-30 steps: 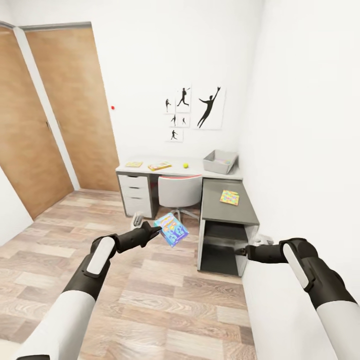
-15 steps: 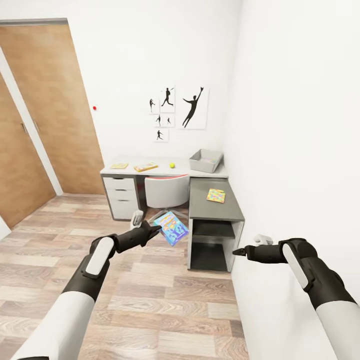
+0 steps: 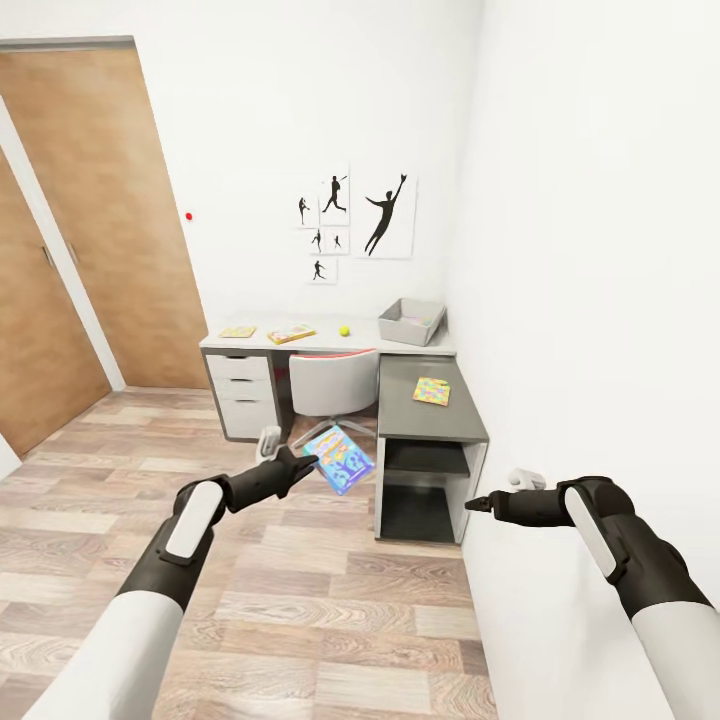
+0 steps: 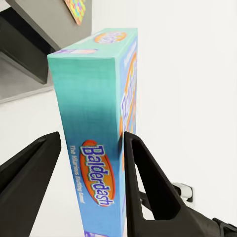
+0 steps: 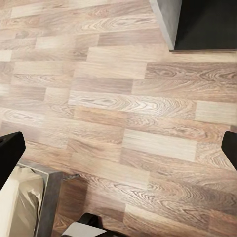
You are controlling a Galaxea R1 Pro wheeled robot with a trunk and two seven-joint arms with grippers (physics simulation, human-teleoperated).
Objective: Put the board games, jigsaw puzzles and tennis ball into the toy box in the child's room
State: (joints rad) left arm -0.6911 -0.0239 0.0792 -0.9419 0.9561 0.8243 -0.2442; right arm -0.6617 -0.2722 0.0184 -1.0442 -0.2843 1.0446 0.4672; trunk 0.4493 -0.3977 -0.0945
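The left pincer (image 3: 312, 461) grips the blue Balderdash board game (image 4: 101, 143) between its fingers, while the right pincer (image 3: 474, 505) looks empty and spread.

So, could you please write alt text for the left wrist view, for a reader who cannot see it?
The left gripper holds a teal "Balderdash" board game edge-on between its two black fingers. Beyond are a white wall and the grey table with a jigsaw puzzle on it.
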